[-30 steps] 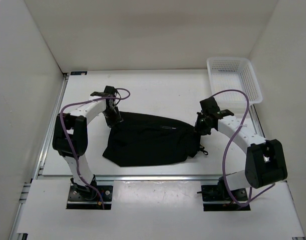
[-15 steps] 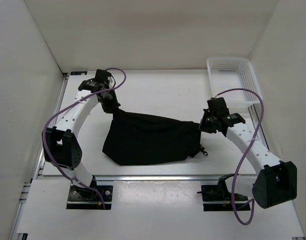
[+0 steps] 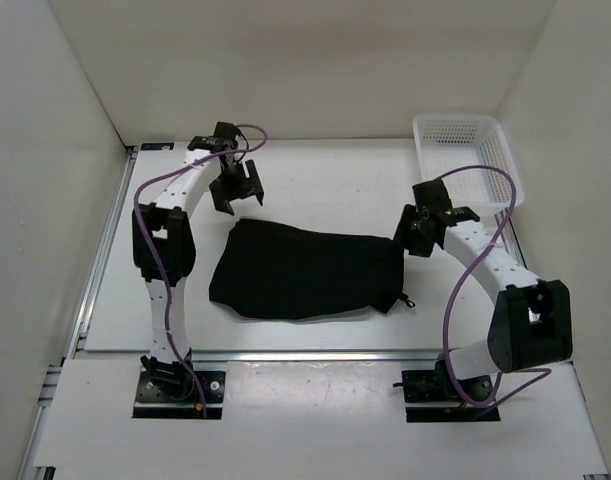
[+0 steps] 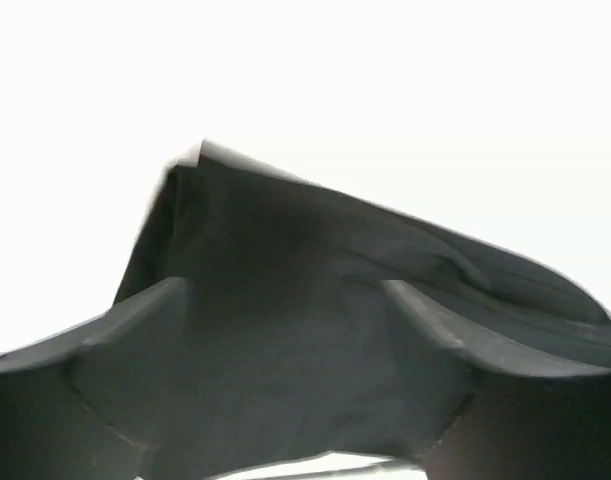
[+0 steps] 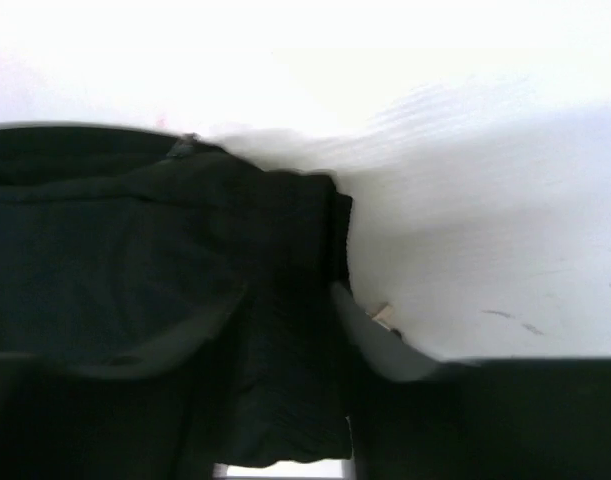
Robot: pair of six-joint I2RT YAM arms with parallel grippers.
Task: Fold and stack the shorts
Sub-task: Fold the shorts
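Note:
The black shorts (image 3: 305, 272) lie spread flat in the middle of the table, with a small drawstring tip (image 3: 410, 301) at their right edge. My left gripper (image 3: 235, 192) hangs open just behind their back-left corner, apart from the cloth. In the left wrist view the shorts (image 4: 315, 250) lie below my left gripper (image 4: 285, 330), whose fingers (image 4: 95, 335) stand wide apart. My right gripper (image 3: 406, 238) sits at the shorts' back-right corner. In the right wrist view, my right gripper (image 5: 285, 335) has its jaws apart with the shorts' edge (image 5: 285, 380) loose between them.
A white mesh basket (image 3: 470, 150) stands at the back right corner. White walls enclose the table on the left, back and right. Purple cables loop over both arms. The arm bases sit at the near edge.
Both grippers were shut on the shorts' upper corners and have now opened. The shorts dropped flat onto the table. The left gripper moved back and off the cloth.

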